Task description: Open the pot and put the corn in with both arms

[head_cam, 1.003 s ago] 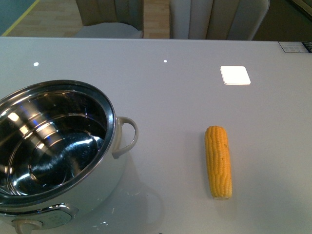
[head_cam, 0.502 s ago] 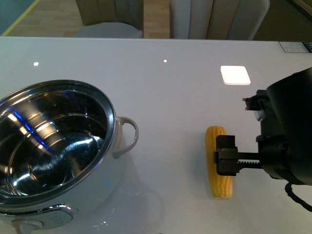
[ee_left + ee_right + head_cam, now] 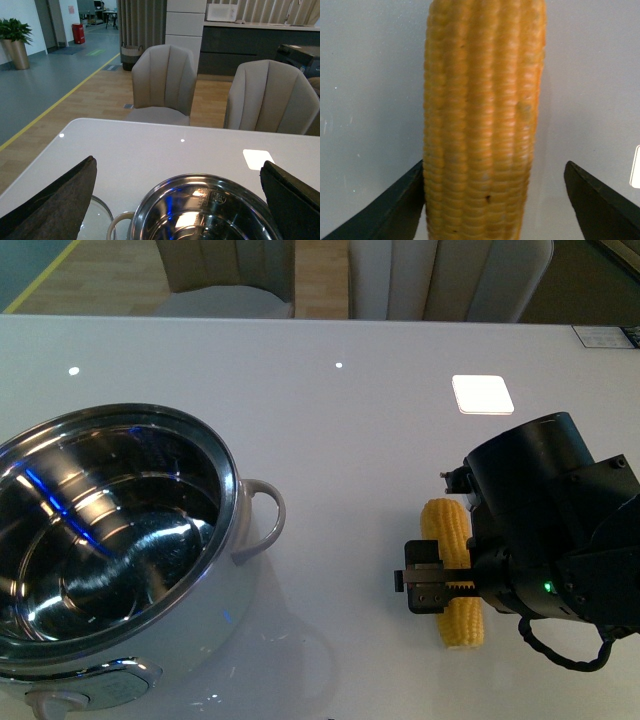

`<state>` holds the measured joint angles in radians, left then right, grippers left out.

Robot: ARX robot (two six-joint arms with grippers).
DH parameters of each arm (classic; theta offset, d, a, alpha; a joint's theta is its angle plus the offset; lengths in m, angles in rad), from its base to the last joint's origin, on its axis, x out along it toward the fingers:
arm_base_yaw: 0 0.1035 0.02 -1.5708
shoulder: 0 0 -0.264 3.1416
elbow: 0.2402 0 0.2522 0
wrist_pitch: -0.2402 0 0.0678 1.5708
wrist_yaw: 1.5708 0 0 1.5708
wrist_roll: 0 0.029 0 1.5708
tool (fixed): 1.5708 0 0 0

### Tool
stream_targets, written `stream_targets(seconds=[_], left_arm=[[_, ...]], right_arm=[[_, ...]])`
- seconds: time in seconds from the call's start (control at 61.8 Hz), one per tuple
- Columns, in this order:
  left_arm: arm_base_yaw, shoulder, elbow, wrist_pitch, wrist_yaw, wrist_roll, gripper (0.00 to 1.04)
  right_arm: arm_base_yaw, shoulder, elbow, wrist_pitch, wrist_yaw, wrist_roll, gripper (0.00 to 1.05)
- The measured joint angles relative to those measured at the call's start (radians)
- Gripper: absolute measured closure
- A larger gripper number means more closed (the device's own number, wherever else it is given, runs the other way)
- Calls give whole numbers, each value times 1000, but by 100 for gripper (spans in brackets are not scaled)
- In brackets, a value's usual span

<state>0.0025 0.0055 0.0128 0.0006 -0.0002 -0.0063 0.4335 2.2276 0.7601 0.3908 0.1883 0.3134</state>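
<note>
The pot (image 3: pixel 228 480) stands uncovered at the front left of the table, its shiny steel inside showing. The corn (image 3: pixel 447 525) lies lengthwise on the table to its right. My right gripper (image 3: pixel 455 590) hangs over the cob's near half, open. In the right wrist view the corn (image 3: pixel 482 125) lies between the fingers of the right gripper (image 3: pixel 495 205): one finger (image 3: pixel 395 210) is against its side, the other stands well apart. My left gripper (image 3: pixel 175 205) is open above the pot's rim (image 3: pixel 200 176), holding nothing.
A small white square (image 3: pixel 482 394) lies on the table behind the corn. A round glass piece (image 3: pixel 97 220) lies beside the pot's handle (image 3: pixel 117 225). Chairs (image 3: pixel 165 82) stand past the table's far edge.
The right arm came into the front view from the right and moved left over the corn. The pot has stayed where it was; the corn's near end has shifted slightly to the right.
</note>
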Motion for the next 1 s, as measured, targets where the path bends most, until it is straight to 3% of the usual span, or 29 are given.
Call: stream_targets(seconds=[0.226, 0.372, 0.679, 1.003], left_arm=[[0, 0, 0, 0, 0, 0, 7], [0, 0, 0, 0, 0, 0, 7], [0, 0, 0, 0, 0, 0, 7], [0, 0, 0, 0, 0, 0, 7]], right_arm=[[6, 6, -3, -13, -13, 6, 64], [10, -78, -36, -38, -24, 27, 75], [39, -414, -19, -125, -124, 170, 82], [126, -429, 216, -199, -213, 356, 84]])
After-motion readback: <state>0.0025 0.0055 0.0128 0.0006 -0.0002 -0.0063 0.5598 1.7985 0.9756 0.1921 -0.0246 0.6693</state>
